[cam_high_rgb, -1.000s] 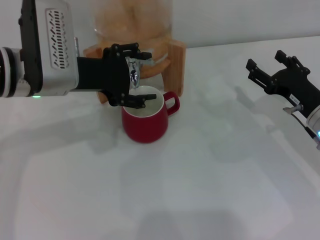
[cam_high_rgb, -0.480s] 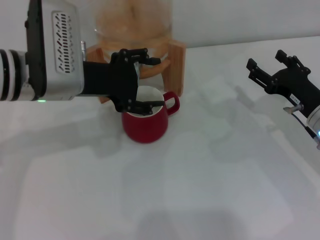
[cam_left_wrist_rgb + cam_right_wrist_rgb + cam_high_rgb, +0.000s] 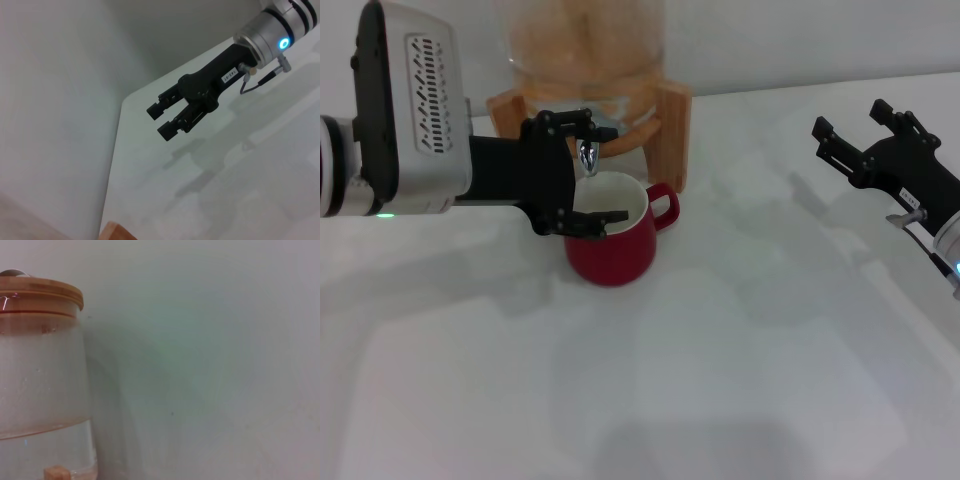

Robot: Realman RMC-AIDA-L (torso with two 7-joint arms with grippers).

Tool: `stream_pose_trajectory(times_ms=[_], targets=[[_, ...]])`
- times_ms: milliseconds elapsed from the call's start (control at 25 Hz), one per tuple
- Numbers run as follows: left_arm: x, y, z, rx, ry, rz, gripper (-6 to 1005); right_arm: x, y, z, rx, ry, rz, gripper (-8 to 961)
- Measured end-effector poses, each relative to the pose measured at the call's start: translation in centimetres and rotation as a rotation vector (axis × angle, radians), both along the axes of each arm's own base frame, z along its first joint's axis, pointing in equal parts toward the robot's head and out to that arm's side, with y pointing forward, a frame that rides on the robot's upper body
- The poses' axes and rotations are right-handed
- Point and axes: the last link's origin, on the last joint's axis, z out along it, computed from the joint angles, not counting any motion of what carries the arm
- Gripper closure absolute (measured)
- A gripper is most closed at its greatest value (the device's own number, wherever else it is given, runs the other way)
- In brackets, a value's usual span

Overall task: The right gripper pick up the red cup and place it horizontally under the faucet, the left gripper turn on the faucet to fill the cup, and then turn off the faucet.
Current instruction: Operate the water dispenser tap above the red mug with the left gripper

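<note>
Working the tap lever over the waiting cup

We have the squat dark-red ceramic cup [image 3: 611, 240] standing upright on the white surface [image 3: 720, 380] directly beneath the small chrome faucet [image 3: 587, 152], in front of the glass dispenser [image 3: 585, 50] in its wooden stand [image 3: 672, 125]. Our left hand [image 3: 592, 168] sits spread around the faucet, one finger above it and one over the cup's rim, pinching nothing. To do this well, we judge we should bear only on the lever, keep the lower finger clear of the cup, and watch the fill. Our right hand [image 3: 862, 132] hovers spread, well right of the faucet.
</note>
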Motion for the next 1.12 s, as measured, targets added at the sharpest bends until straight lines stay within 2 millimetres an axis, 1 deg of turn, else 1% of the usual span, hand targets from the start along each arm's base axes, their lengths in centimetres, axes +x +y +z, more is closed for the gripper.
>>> stream_pose_trajectory(times_ms=[200, 800, 1120], targets=[[-0.1, 0.2, -0.1, 0.008, 0.011, -0.004, 142, -0.1, 0.0, 0.0, -0.001, -0.001, 0.002, 79], [1.1, 0.7, -0.5, -0.003, 0.021, -0.043, 142, 0.0, 0.0, 0.0, 0.000, 0.000, 0.001, 79], [1.2, 0.9, -0.7, -0.002, 0.027, -0.052, 142, 0.0, 0.0, 0.1, 0.003, 0.001, -0.001, 79]])
